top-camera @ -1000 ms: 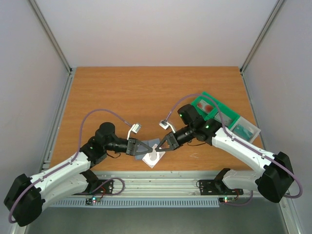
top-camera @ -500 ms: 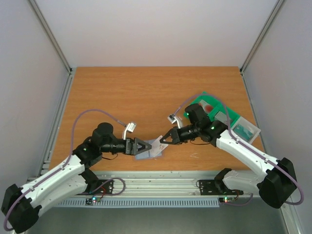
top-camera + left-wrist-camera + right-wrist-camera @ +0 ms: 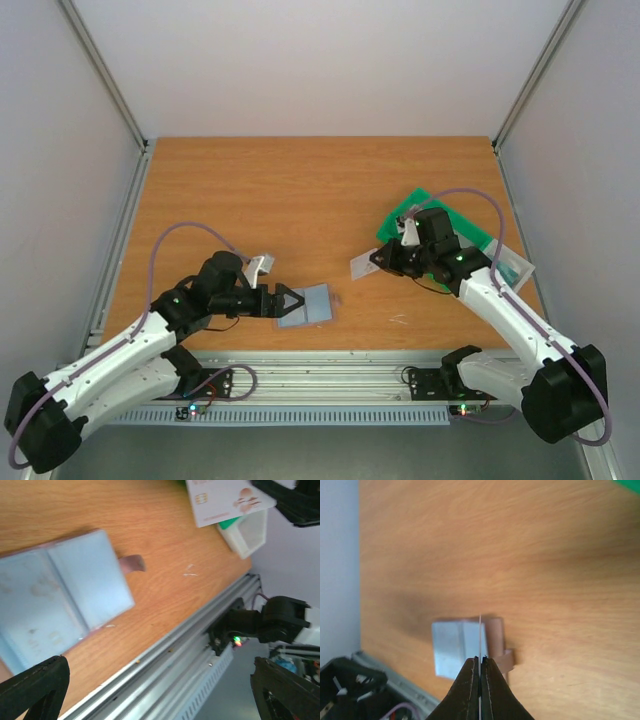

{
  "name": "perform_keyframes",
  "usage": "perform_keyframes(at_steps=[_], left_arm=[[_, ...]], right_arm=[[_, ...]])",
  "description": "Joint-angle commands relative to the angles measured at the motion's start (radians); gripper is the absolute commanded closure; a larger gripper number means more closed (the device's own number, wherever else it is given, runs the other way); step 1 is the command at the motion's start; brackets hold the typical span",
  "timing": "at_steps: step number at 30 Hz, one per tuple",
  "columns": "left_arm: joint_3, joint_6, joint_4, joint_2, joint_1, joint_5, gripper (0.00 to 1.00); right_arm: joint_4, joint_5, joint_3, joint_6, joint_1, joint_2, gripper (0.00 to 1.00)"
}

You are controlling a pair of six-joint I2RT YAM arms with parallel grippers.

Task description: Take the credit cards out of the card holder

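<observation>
We see left gripper (image 3: 292,300) spread wide beside flat blue-grey bifold card holder (image 3: 312,304), lying open at near edge of tabletop (image 3: 300,190); right gripper (image 3: 479,661) pinches 1 thin white red-marked card (image 3: 227,500) near green plastic tray (image 3: 405,212).

No legible text, brand or number anywhere. White card (image 3: 227,500) in the left wrist view has a small chip patch, reddish round marks and one tiny line of print beside them, too blurred to read; in the top view it's too small to tell anything. Card holder (image 3: 60,600) panels show only faint smudgy marks, nothing that reads as letters or digits.
</observation>
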Motion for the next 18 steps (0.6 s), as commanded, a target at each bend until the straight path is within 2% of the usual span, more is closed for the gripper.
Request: perform_keyframes(at_steps=[1,9,18], left_arm=[[0.008,0.041,-0.059,0.007,-0.002,-0.125,0.01],[0.013,0.016,-0.164,0.044,0.004,-0.284,0.01],[-0.051,-0.041,-0.053,0.131,0.011,-0.289,0.01]], right_arm=[[-0.013,0.154,0.008,-0.002,-0.056,-0.008,0.99],[-0.019,0.306,0.032,0.044,-0.173,-0.018,0.99],[-0.076,0.470,0.106,0.030,-0.282,-0.002,0.99]])
